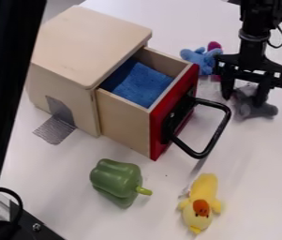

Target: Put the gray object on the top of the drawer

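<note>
The gray object (249, 110) lies toward the bench's (265, 164) far right edge, partly hidden by my tool (243, 100), one rounded end pointing right. My fingers stand well apart over it; I can't tell whether they grip it. The wooden box's (86, 42) drawer (127, 121) stands open, blue cloth (140, 84) covering its floor.

Gray toy (250, 110), near open red-fronted drawer (126, 120)
</note>
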{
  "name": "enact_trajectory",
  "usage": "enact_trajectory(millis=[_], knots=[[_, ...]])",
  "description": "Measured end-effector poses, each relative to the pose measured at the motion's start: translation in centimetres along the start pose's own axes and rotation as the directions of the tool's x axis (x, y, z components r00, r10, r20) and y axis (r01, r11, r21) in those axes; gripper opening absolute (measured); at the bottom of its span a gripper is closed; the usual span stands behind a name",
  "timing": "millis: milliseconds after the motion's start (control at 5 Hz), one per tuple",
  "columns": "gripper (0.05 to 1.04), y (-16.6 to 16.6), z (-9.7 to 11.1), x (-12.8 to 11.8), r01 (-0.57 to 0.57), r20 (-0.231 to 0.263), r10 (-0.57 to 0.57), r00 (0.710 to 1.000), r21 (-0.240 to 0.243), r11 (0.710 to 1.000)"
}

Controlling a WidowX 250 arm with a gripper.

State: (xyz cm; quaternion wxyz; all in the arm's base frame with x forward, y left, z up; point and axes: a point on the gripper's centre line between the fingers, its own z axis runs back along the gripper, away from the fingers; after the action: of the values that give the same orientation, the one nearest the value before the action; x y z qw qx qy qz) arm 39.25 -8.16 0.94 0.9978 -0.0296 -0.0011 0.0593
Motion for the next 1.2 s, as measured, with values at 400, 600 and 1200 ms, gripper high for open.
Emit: enact_trajectory(millis=[400,600,1200], knots=[[0.376,-1.0,0.8,0.3,0.056,0.022,-0.057,0.998,0.020,0.998],[0.312,-2.4,1.9,0.7,0.097,0.041,-0.097,0.994,0.006,0.995],[0.155,-3.6,9.3,1.8,0.166,0.154,-0.164,0.974,-0.003,0.986]])
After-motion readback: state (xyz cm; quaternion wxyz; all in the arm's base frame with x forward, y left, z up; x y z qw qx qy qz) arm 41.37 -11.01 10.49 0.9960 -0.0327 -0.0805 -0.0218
